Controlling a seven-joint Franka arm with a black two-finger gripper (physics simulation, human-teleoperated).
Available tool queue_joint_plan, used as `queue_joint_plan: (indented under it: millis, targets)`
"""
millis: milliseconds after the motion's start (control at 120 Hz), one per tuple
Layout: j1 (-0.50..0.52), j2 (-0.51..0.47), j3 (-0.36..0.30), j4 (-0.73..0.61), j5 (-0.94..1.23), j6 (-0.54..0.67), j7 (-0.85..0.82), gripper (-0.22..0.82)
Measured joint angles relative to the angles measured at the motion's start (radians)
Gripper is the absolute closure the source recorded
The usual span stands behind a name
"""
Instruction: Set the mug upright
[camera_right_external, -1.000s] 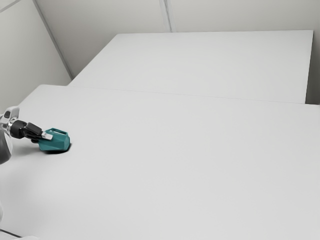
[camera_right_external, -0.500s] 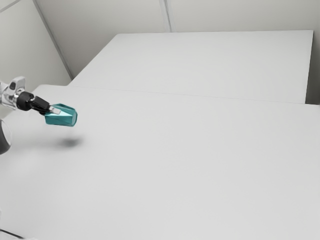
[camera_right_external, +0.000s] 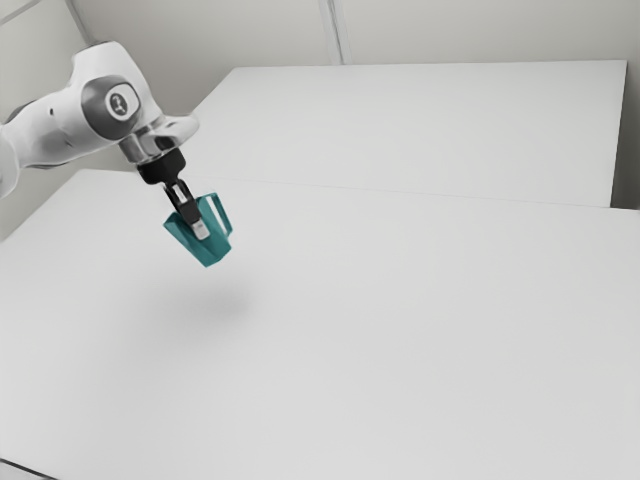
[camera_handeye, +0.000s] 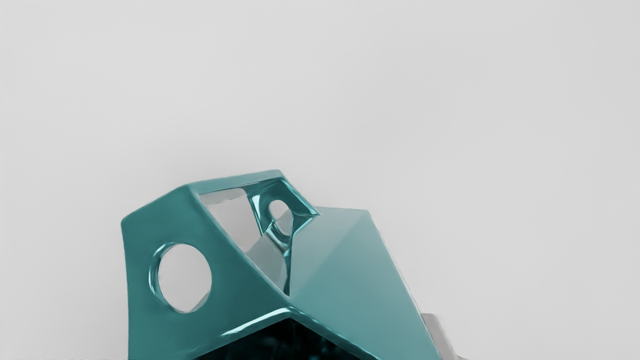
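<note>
Gripping the mug (camera_right_external: 211, 250) above the surface (camera_right_external: 400, 340), the hand (camera_right_external: 200, 230) has swung it from nearly level to a mouth-up tilt, closer to upright.

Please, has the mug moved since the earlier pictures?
Yes. Against the table, the mug went up off the surface and toward the exterior view's right, farther from the table's corner at that view's left. The hand holds it in the air, tilted.

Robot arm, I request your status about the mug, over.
End effector shut on faceted teal mug. Mug tilted, held in air. White table below.
</note>
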Motion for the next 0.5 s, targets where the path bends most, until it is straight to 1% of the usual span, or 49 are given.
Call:
queue_joint_plan:
  millis: [100,175,292,375,500]
  targets:
    - [-0.044,-0.044,-0.018,-0.11,0.093,0.14,-0.04,0.78]
    - [-0.069,-0.063,-0.037,-0.153,0.164,0.231,-0.073,0.78]
    - [-0.142,-0.112,-0.03,-0.261,0.237,0.362,-0.124,0.79]
    - [-0.173,-0.129,-0.023,-0.325,0.267,0.432,-0.159,0.79]
    - [-0.161,-0.129,-0.022,-0.37,0.321,0.498,-0.21,0.79]
